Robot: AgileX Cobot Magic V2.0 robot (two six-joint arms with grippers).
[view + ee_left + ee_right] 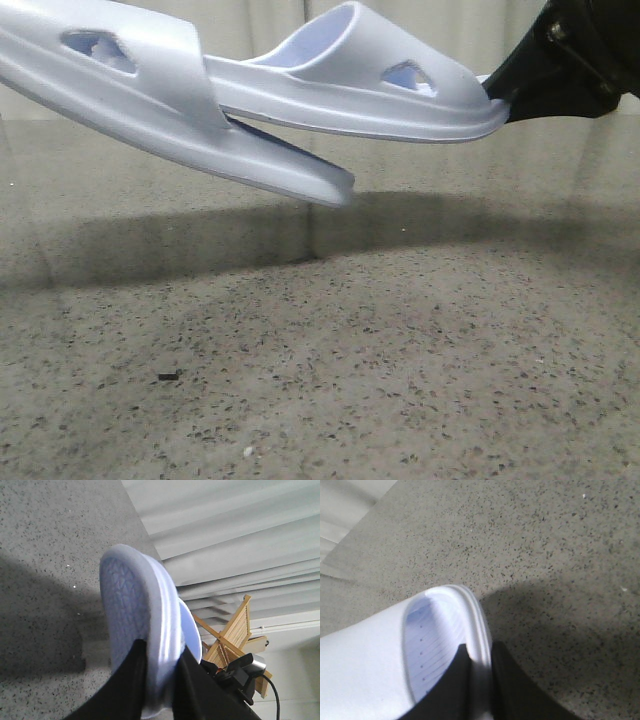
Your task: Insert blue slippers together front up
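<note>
Light is soft and even, coming from above; the slippers (300,100) throw a broad, soft-edged shadow across the speckled bench (400,380) in the front view; the pale foam looks washed out, with glare along its rims; both wrist views are slightly blurred up close, their dark fingers (125,690) smeared.

The right gripper (505,95) is black with a dull sheen, widening from a narrow tip into a blocky angular housing; a small round screw head sits near the housing's top edge in the front view. In the right wrist view its two fingers (512,690) are flat, matte black blades. The left gripper (159,680) has the same smooth black fingers (127,690), broad at the base and tapering toward the tips.
</note>
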